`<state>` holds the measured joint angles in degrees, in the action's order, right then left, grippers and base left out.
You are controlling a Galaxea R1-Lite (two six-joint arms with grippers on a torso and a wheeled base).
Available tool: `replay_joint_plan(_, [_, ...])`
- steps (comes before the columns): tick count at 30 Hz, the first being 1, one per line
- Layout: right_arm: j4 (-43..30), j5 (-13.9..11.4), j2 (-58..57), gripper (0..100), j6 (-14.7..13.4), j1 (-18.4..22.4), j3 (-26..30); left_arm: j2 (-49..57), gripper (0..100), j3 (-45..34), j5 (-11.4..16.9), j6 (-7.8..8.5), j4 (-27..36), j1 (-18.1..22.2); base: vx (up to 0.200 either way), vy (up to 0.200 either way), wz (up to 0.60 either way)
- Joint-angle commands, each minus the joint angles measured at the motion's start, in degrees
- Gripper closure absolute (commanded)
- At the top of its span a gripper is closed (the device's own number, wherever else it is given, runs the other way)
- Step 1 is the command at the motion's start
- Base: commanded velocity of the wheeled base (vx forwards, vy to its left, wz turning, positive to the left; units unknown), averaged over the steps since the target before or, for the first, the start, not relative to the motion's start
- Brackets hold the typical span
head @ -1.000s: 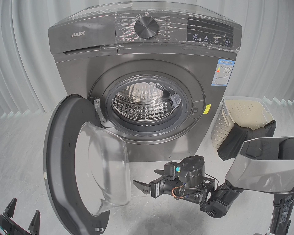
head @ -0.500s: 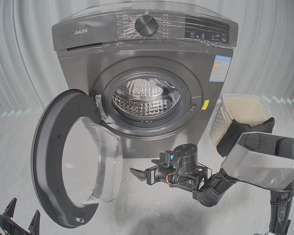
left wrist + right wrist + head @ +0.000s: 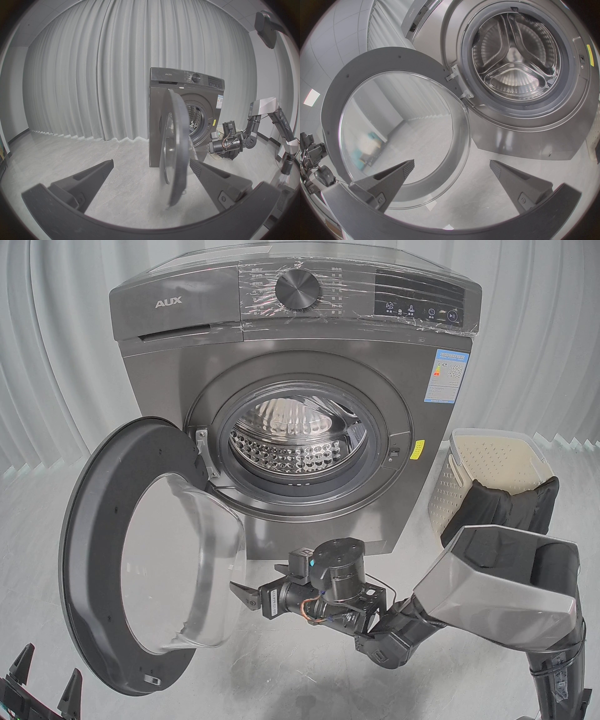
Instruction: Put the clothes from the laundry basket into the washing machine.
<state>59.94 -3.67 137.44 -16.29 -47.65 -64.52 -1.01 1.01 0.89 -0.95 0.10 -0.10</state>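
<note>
Standing at twelve o'clock, the washing machine (image 3: 300, 396) shows a bare steel drum (image 3: 294, 434). The laundry basket (image 3: 494, 459) sits just beside it at three o'clock, with dark clothes (image 3: 500, 509) draped over its near rim. The door (image 3: 106, 540) hangs wide open at eight o'clock, with open floor before the drum. The right claw (image 3: 253, 577) hovers low at six o'clock near the door's edge, fingers spread, holding nothing. The left claw (image 3: 52, 660), at seven o'clock, is spread and empty.

Test studio: pleated curtains (image 3: 93, 78), tiled floor (image 3: 93, 156), washing machine (image 3: 175, 371).
</note>
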Motion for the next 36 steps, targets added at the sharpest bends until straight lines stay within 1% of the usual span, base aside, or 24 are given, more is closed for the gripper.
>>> replay_joint_plan(1, [0.2,0.8,2.4,0,-1.2,-1.5,-3.0,1.0,0,-0.9,0.0,-0.02,0.0,0.0,0.0,0.0,0.0])
replay_joint_plan(5, [0.3,1.9,2.7,0,-2.8,-2.2,-5.1,1.0,0,-0.9,-0.1,-0.02,0.0,0.0,0.0,0.0,0.0])
replay_joint_plan(6, [0.2,2.6,3.0,0,-3.4,-2.4,-5.8,1.0,0,-0.9,0.0,-0.02,0.0,0.0,0.0,0.0,0.0])
replay_joint_plan(9, [-0.1,3.5,4.6,0,-3.4,-2.4,-7.1,1.0,0,-0.9,0.0,-0.1,0.0,0.1,0.0,0.0,0.0])
replay_joint_plan(14, [-0.7,3.5,7.1,0,-3.3,-2.0,-10.3,1.0,0,-0.9,0.0,-0.1,0.0,0.0,0.0,0.0,0.0])
replay_joint_plan(17, [-1.1,3.5,7.5,0,-3.3,-2.1,-11.1,1.0,0,-0.9,0.0,-0.02,0.0,0.0,0.0,0.0,0.0])
replay_joint_plan(20, [-3.3,3.5,8.1,0,-3.2,-2.4,-13.3,1.0,0,-0.9,0.0,-0.02,0.0,0.1,0.0,0.0,0.0])
replay_joint_plan(23, [-6.8,3.6,9.5,0,-3.2,-2.6,-17.9,1.0,0,-0.9,0.0,-0.1,0.0,0.0,0.0,0.0,0.0])
replay_joint_plan(28, [-9.5,4.0,11.1,0,-3.2,-3.4,-22.8,1.0,0,-0.9,0.1,-0.1,0.0,0.0,0.0,0.0,0.0])
replay_joint_plan(33, [-9.1,4.5,12.0,0,-3.3,-3.4,-23.4,1.0,0,-0.9,0.0,-0.1,0.0,0.0,0.0,0.0,0.0])
replay_joint_plan(35, [-8.8,4.6,11.7,0,-3.4,-3.3,-23.0,1.0,0,-0.9,0.0,-0.1,0.0,0.1,0.0,0.0,0.0])
replay_joint_plan(36, [-8.8,4.7,10.7,0,-3.4,-2.5,-22.0,1.0,0,-0.9,0.0,-0.19,0.0,0.0,0.0,0.0,0.0])
